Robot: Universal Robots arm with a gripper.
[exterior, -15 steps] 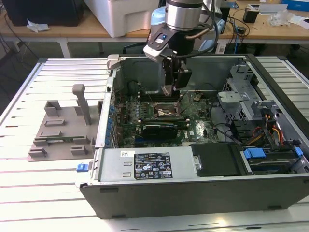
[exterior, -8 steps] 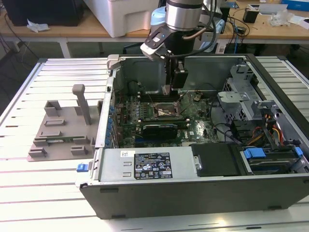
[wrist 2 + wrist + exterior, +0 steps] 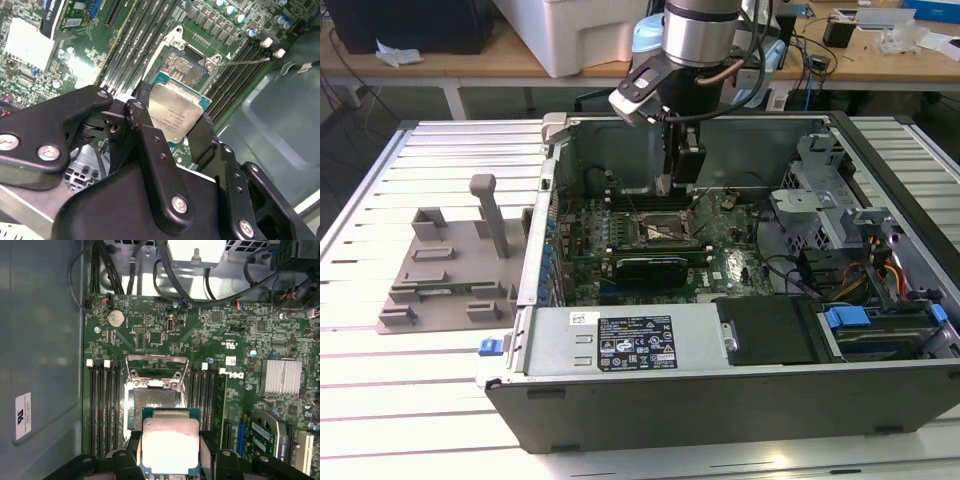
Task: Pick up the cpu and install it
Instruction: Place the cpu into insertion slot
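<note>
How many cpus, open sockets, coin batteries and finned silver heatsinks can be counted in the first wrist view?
cpu: 1
open socket: 1
coin battery: 1
finned silver heatsink: 1
Total: 4

Lab: cluttered benches [image 3: 470, 62], opened computer case [image 3: 720, 410]

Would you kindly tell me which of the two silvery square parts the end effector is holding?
The cpu, smooth-topped, clamped in the end effector above the open socket; the finned heatsink sits untouched on the motherboard.
</note>
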